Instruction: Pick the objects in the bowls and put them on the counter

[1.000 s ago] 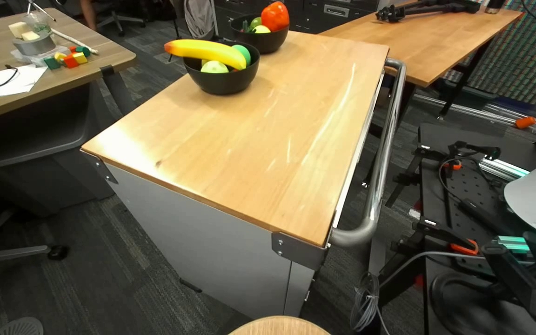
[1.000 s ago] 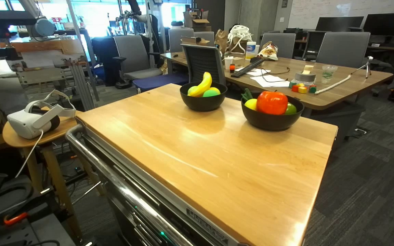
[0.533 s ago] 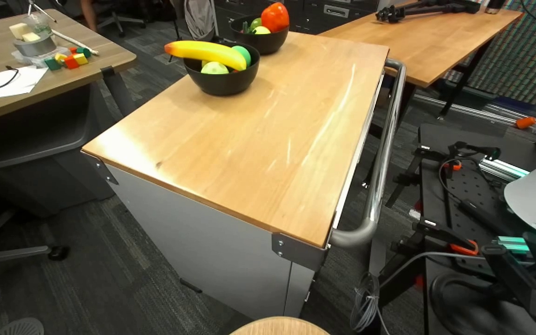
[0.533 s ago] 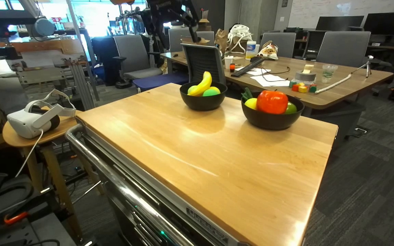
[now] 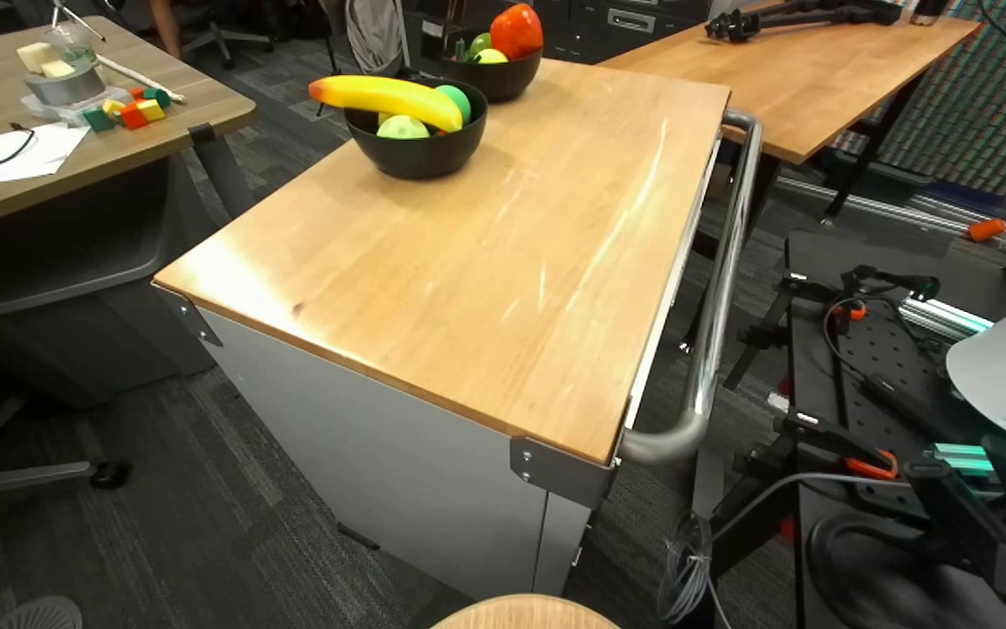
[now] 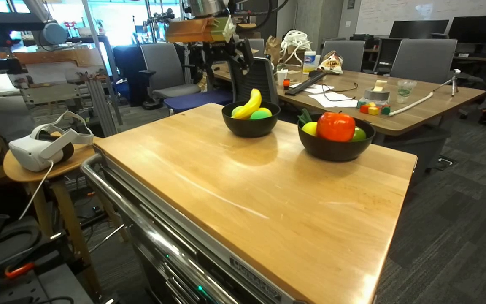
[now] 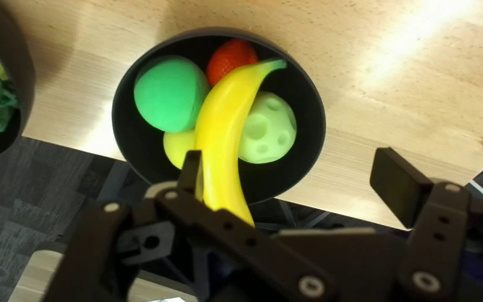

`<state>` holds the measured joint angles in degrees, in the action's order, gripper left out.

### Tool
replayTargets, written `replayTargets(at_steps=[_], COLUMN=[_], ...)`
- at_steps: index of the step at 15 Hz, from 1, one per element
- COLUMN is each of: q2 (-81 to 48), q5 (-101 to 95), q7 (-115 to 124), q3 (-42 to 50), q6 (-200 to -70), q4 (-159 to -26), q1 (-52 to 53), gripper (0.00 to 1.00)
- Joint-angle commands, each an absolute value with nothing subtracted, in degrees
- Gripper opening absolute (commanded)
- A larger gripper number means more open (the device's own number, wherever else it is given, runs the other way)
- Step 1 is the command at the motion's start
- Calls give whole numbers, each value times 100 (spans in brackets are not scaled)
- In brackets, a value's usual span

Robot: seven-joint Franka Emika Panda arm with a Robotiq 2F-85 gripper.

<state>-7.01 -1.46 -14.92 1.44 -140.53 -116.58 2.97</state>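
We think that the banana (image 7: 224, 121), lying over round objects (image 7: 271, 126) in one black bowl (image 7: 307, 147), may roll if pinched off-centre by our gripper (image 7: 295, 180), whose jaws stand wide apart and hold nothing.

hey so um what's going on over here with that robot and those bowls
A robot arm is holding nothing: its jaws stand open, raised near the black bowl with the banana. A second black bowl carries a big red fruit and others. Both bowls stand loaded on the wooden counter, where the fruit is meant to go, so unloading seemingly hasn't begun.
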Motion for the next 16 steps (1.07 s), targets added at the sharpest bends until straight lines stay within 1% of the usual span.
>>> replayTargets(at_steps=[1,4,12,13,14,15,16], q2=[-704,-1085,-2210,-2291,-2367,-2432,-2492], q5=[-362,-720,-885,-896,-899,-908,-917], q7=[-1334,-1219,-1298,-1288,-1290,-1289,-1277], q3=[69,110,110,120,125,134,146], q6=[-14243,-14565,-14676,-14691,-14688,-14672,-14678], q4=[-11699,-11520,-10642,-10559,-10476,-10402,-10330], q1=[201,193,48,35,19,4,-7], gripper=[100,100,100,94,74,70,69])
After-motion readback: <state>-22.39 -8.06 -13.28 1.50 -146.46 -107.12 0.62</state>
